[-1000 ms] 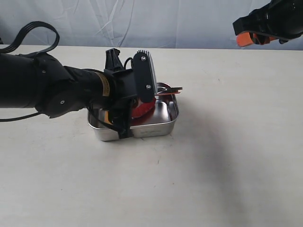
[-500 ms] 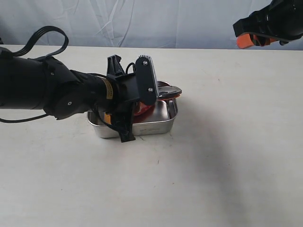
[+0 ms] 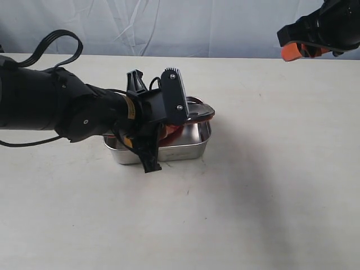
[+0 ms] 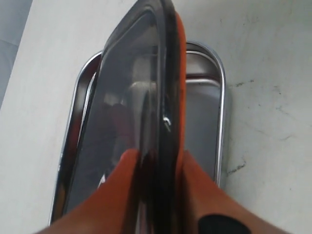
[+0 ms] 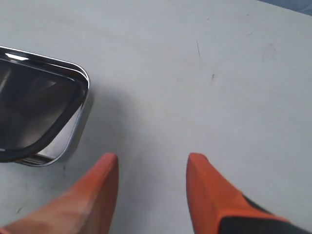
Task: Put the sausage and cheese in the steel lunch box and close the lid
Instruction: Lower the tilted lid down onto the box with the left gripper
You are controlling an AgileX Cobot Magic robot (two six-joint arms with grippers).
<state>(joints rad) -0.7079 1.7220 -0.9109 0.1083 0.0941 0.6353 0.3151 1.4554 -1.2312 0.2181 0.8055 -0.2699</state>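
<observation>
Pale tabletop [image 3: 270, 197], white sheet behind. Steel lunch box [image 3: 180, 151] stands on it. Left gripper [image 4: 158, 156] is clamped on the edge of the lid [image 4: 131, 97], which sits tilted over the box and not flat. Box contents unclear through the dark lid. Right gripper [image 5: 152, 157] is spread wide and empty, raised well apart from the box.

lid [image 4: 146, 97]: tilted, between the fingers of the left gripper [image 4: 158, 157] | steel lunch box [image 4: 214, 122]: just under that hand, on the table [image 3: 270, 185] | right gripper [image 5: 151, 163]: high up, well apart from the box
</observation>
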